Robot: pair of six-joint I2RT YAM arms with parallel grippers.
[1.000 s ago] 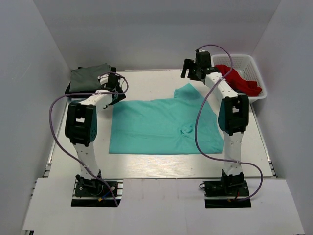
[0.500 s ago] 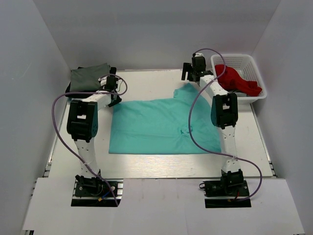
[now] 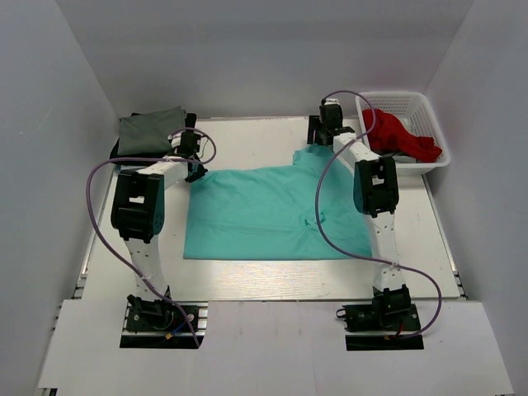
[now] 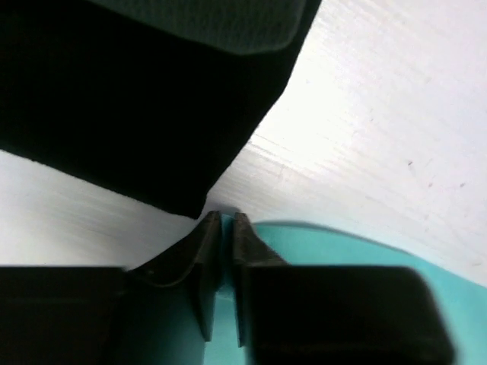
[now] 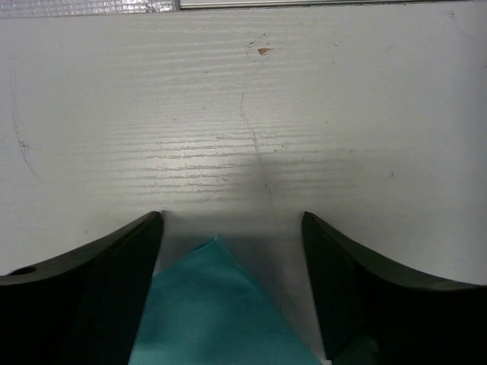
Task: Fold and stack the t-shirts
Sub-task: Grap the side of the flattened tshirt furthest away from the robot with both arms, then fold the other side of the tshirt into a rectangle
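A light teal t-shirt (image 3: 272, 210) lies spread flat in the middle of the table. My left gripper (image 3: 198, 170) is at its back left corner. In the left wrist view this gripper (image 4: 226, 228) is pinched shut on a thin fold of the teal t-shirt (image 4: 335, 247). My right gripper (image 3: 317, 141) is down at the pointed back right sleeve tip. In the right wrist view it (image 5: 232, 224) stands open, its fingers (image 5: 129, 262) on either side of the teal tip (image 5: 217, 296), not touching it.
A folded grey-green t-shirt (image 3: 148, 128) lies on a black one (image 4: 114, 99) at the back left, close to my left gripper. A red t-shirt (image 3: 403, 138) hangs in the white lattice basket (image 3: 417, 103) at the back right. Grey walls enclose the white table (image 3: 247, 140).
My left gripper has closed on the shirt's back left corner. My right arm has come down and nearer onto the sleeve tip, its jaws narrowing slightly.
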